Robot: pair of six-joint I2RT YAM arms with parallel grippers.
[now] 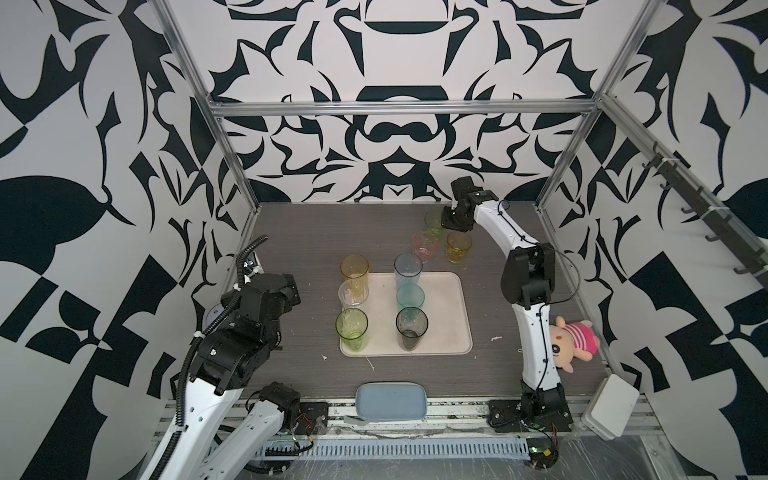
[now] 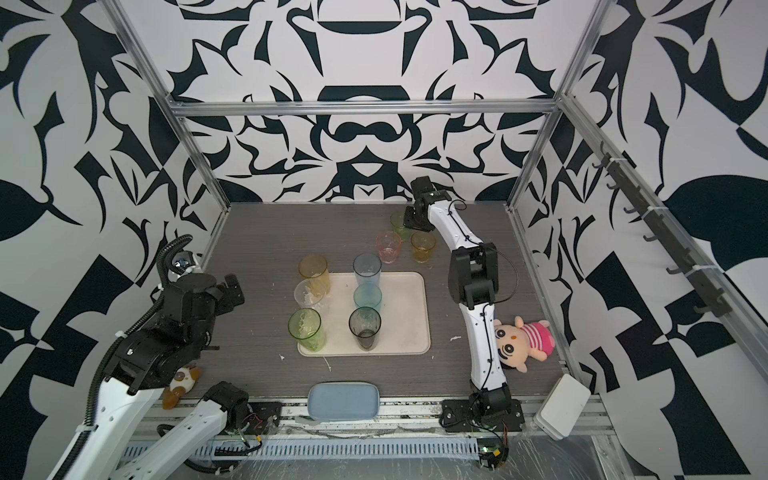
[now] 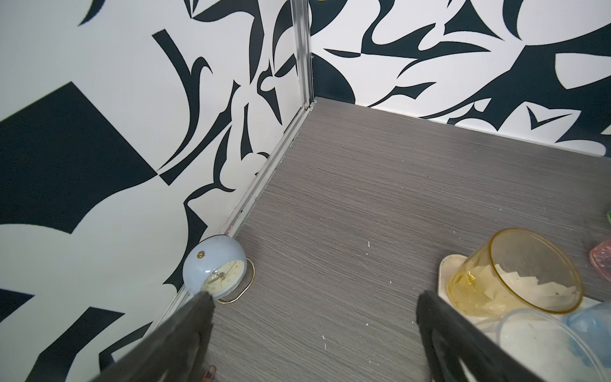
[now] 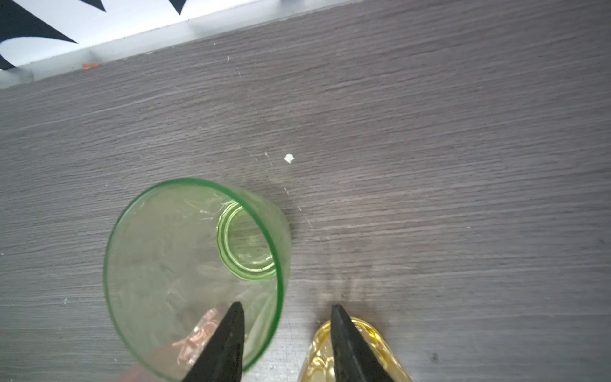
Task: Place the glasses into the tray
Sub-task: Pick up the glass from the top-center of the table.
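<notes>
Taking the tray (image 1: 444, 316) as the anchor: lying flat at mid-table and carrying, by the look of it, six of the glasses (image 1: 408, 268), in two rows along its left edge and its middle.

Idling off the tray's left side with the left gripper (image 3: 315, 297), jaws spread wide and holding nothing.

Reaching past the tray's far right corner with the right gripper (image 4: 286, 309), jaws partly apart and straddling one wall of the green short tumbler (image 4: 185, 264). Placing one finger (image 4: 228, 337) inside the mouth and the other outside. Showing a gap on both sides of the wall, so not yet pinching.

Leaving three short glasses beyond that same corner, off the tray. Counting the green short tumbler as farthest, with the pink tumbler (image 1: 424, 245) and the amber tumbler (image 1: 459, 246) nearer the tray.

Judging the green short tumbler as light, rigid, smooth and probably slippery, perhaps brittle. Favouring a pinch on the thin wall just below the rim. Squeezing gently, lifting straight up, and avoiding the amber tumbler sitting just beside the outer finger.
</notes>
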